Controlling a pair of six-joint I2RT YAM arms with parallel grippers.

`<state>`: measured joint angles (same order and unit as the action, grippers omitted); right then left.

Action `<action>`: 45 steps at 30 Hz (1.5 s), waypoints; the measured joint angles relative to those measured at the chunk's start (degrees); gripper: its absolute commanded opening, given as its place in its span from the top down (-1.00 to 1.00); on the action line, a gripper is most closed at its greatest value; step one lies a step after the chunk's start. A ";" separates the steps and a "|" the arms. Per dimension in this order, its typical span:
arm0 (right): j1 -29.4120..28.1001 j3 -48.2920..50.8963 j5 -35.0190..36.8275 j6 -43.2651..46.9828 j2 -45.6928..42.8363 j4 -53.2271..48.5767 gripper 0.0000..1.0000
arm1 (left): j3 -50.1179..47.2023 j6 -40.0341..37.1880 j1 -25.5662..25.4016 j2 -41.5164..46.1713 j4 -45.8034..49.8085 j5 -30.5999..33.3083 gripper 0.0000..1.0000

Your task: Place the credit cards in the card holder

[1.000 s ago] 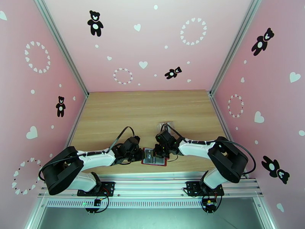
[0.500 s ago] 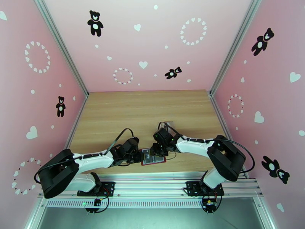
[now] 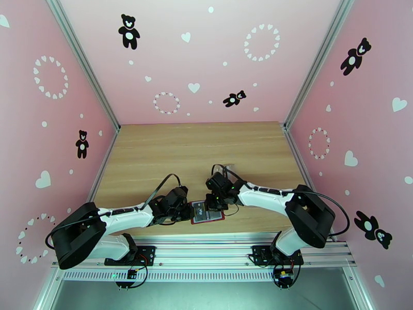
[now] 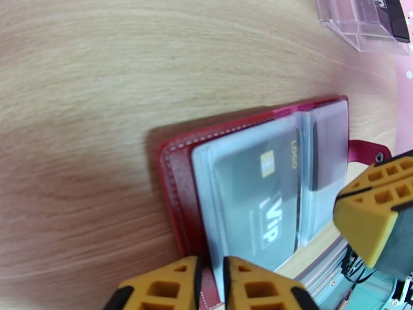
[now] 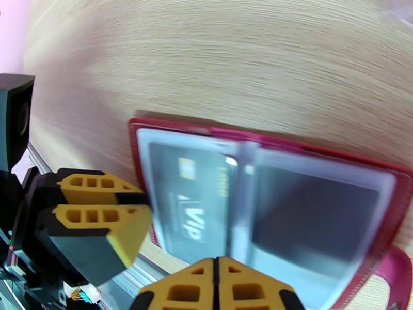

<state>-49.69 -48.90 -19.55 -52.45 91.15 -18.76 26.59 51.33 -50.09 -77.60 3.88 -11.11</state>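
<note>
**Landmark:** the card holder lies open and flat on the table, close to the table's near edge and between the two arms.

**Left tool**: at the card holder's edge on the left arm's side. Its two fingers stand close together, pinching the red cover edge and the sleeve margin between them. The picture border cuts off the finger bodies, so the depth of the bite cannot be made out.

**Right tool**: fingers pressed together with no gap and nothing seen between them. The tips sit over the card holder's central fold. Whether they touch the sleeves cannot be told.

**Contents of the card holder:**
- A VIP card lies in the grey sleeve on the left tool's side. Its chip and lettering are legible through the plastic.
- A dark card lies in the opposite sleeve. It is blurred and no print is readable.

**Snap tab**: projects from the card holder's side away from the left tool. From the left wrist it is partly hidden behind a finger of the right tool.

**Beyond the card holder:** a clear tray stands well apart on the far side, cropped by the picture corner. A black card shows inside it with only part of its lettering visible. How many cards the tray holds cannot be determined.
</note>
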 measured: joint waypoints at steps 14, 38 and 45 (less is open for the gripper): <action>-0.17 -0.81 0.57 0.66 4.74 0.02 0.95 | 0.00 0.00 0.00 0.00 0.00 0.02 0.62; -0.17 -0.79 0.52 1.44 6.34 2.64 1.00 | 0.04 0.44 0.00 2.67 -0.11 0.07 0.40; -0.17 -0.68 0.46 1.44 6.34 2.84 1.00 | 0.33 0.44 0.00 0.09 -1.81 -0.52 0.41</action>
<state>-49.87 -49.58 -19.09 -51.00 97.49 -15.92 26.92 51.77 -50.09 -77.52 2.07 -11.64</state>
